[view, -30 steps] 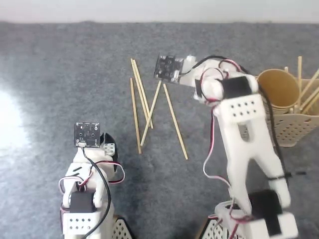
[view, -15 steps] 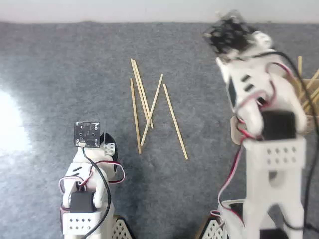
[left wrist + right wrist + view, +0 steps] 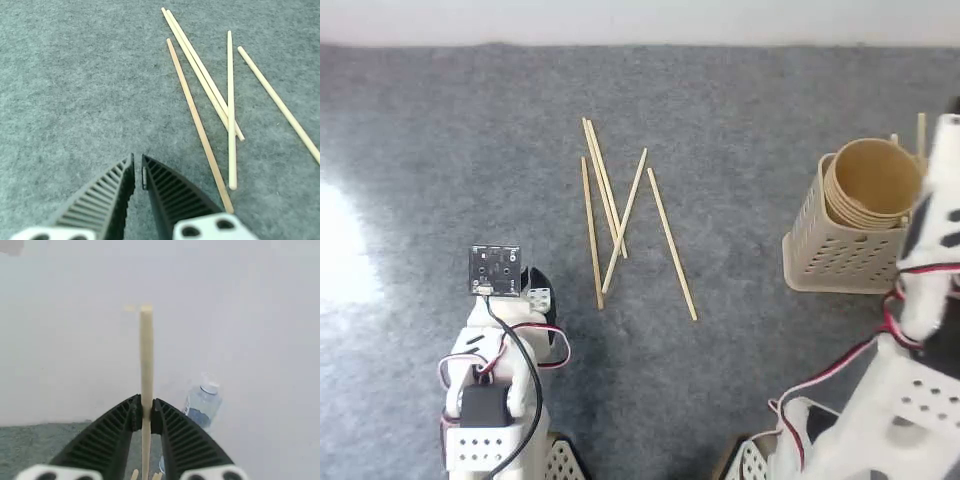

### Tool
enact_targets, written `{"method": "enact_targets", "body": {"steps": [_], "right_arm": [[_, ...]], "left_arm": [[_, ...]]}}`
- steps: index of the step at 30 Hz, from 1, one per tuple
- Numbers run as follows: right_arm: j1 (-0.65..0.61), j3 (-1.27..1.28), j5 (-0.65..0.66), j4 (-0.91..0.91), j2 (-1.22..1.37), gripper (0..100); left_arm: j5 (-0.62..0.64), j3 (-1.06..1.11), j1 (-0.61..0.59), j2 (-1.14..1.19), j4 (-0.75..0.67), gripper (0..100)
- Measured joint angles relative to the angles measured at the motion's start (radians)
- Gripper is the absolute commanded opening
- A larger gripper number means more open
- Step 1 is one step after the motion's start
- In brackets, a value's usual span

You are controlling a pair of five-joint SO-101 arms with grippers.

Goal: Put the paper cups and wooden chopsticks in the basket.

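— High beside the basket [image 3: 825, 255], at the right edge of the worktop [image 3: 440, 150], the right pincer [image 3: 145, 402] pinches one held chopstick [image 3: 146, 355], which points straight out past its tips. What could fail from here?

— Judged from the grip, slippage. The stick is a thin, smooth, pale wooden rod, and a long part of it stands free beyond the ribbed black jaws, so it may pivot or slide through them. If it came down off line, its end could strike the basket's rim, the paper cups [image 3: 875, 185] or the stored chopsticks [image 3: 921, 135] and fall outside. A knock might also tip the basket, which looks light.

— Where do the task's things lie?

— The cups sit nested as one stack inside the basket, with the stored chopsticks standing at its far side. Five loose chopsticks [image 3: 625, 220] lie partly crossed at mid-worktop, well apart from the basket.

— Materials and shapes?

— Basket: beige, boxy, seemingly plastic, its walls perforated with small holes. Cups: tan paper, tapered, with rolled rims. Worktop: grey, matted, felt-like. The loose sticks lie flat on it, so they probably offer little edge to grip.

— And the left pincer [image 3: 137, 159]?

— Its jaws are pressed almost together on nothing, low over the worktop, near the loose chopsticks.
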Motion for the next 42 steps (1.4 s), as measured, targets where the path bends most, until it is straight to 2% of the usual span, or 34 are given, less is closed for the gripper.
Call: {"method": "enact_targets", "body": {"steps": [9,15,23,25,28,30,42], "right_arm": [[0.101,0.000,-0.129,0.089,0.055,0.6],[0.104,0.014,-0.133,0.173,0.077,0.6],[0.138,0.170,-0.133,0.133,0.127,1.1],[0.140,0.216,-0.133,0.114,0.129,5.1],[0.143,0.252,-0.133,0.107,0.129,20.4],[0.141,0.264,-0.133,0.106,0.129,27.2],[0.141,0.270,-0.133,0.106,0.129,22.8]], "left_arm": [[0.000,0.000,0.000,0.000,0.000,2],[0.000,0.000,0.000,0.000,0.000,2],[0.000,0.000,0.000,0.000,0.000,2],[0.000,0.000,0.000,0.000,0.000,2],[0.000,0.000,0.000,0.000,0.000,2],[0.000,0.000,0.000,0.000,0.000,2],[0.000,0.000,0.000,0.000,-0.015,2]]}}
